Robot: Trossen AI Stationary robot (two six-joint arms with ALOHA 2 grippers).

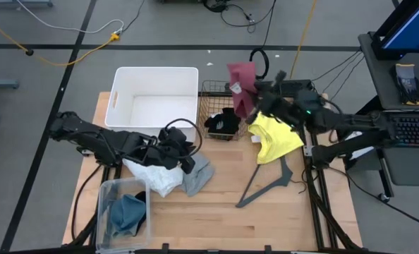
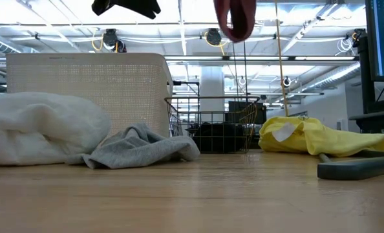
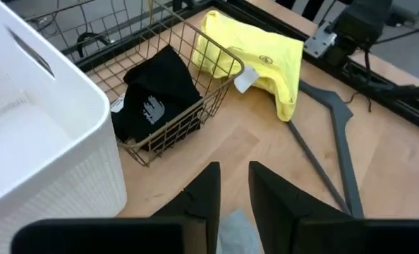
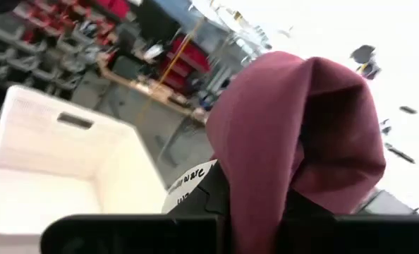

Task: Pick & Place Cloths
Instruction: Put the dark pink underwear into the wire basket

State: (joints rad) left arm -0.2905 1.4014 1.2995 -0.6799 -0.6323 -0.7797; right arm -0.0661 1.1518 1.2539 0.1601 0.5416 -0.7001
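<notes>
The right gripper [image 1: 255, 90] is raised above the far side of the wire basket [image 1: 211, 90], clamped on the maroon cloth [image 1: 243, 83], which hangs from it in a fold clear of the table [image 1: 280, 219]. In the low view the cloth dangles well above the basket rim, so it has been lifted but not yet set down.

The left gripper [image 1: 183, 156] is held high over the pile at the table's left-centre, above the grey cloth [image 1: 198, 175] and beside the white cloth [image 1: 153, 176]. In its wrist view the two fingers [image 3: 205, 192] stand a little apart with grey fabric showing below the gap; they are not holding it.

Sorted so far, by the look of it: a black cloth [image 1: 222, 123] lies inside the wire basket, and a teal cloth [image 1: 127, 214] lies in the clear bin [image 1: 105, 194] at the near left. The white bin [image 1: 155, 76] at the far side looks empty.

Still out on the table: the white and grey cloths touching each other left of centre, and the yellow cloth [image 1: 274, 137] just right of the basket. A dark hanger [image 1: 269, 185] lies near the yellow cloth.

I judge the job roughly a third done, with one cloth in the air and three left to pick up.
</notes>
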